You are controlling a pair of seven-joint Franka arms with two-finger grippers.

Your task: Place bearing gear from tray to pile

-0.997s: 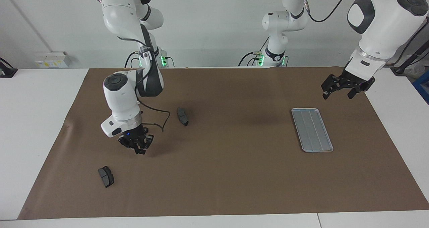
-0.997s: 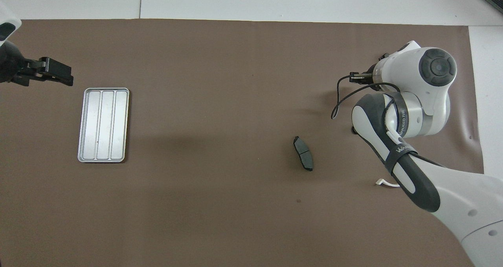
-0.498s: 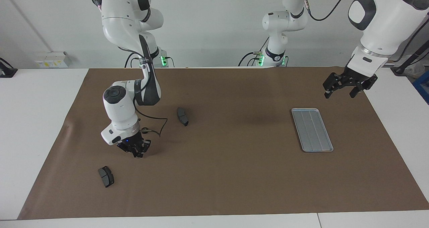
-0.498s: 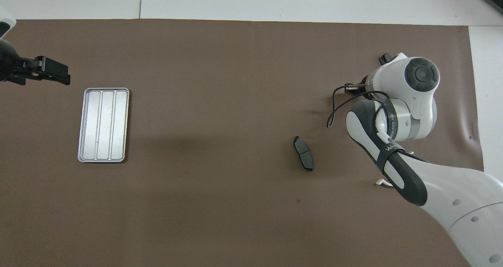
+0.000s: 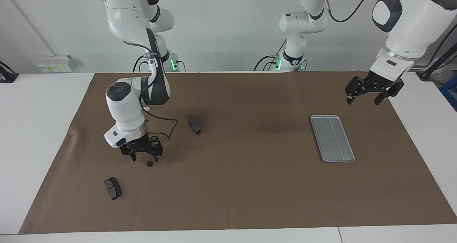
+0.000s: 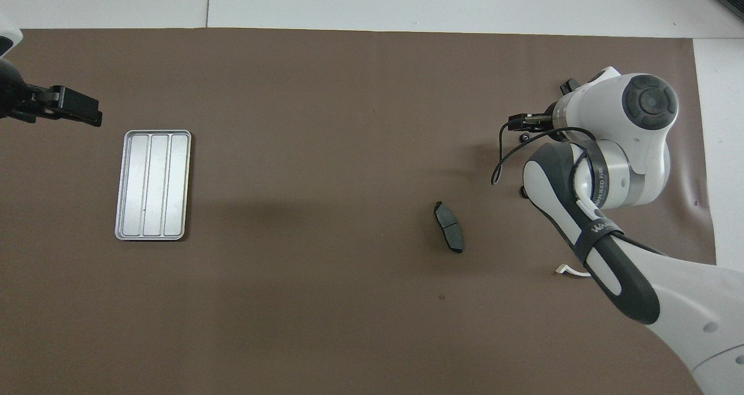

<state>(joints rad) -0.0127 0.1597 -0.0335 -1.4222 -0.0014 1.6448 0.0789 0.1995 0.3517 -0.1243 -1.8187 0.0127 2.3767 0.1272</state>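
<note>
My right gripper (image 5: 144, 156) hangs low over the brown mat toward the right arm's end of the worktop, its fingers spread and holding nothing. Just under the fingertips a small black bearing gear (image 5: 149, 163) lies on the mat, apart from them. I judge it lies there because this is where the pile is being gathered. One dark grey brake pad (image 5: 113, 188) lies close by, toward the worktop's edge farthest from the robots. A second brake pad (image 5: 194, 124) lies nearer the middle of the mat. The gear sits between the two, so it counts as set down with the loose parts.

The tray (image 5: 332, 138) rests flat toward the left arm's end of the worktop, and its grooved floor looks bare.

My left gripper (image 5: 368, 92) waits in the air over the mat's edge near the corner at that end, with open fingers and nothing in them.
</note>
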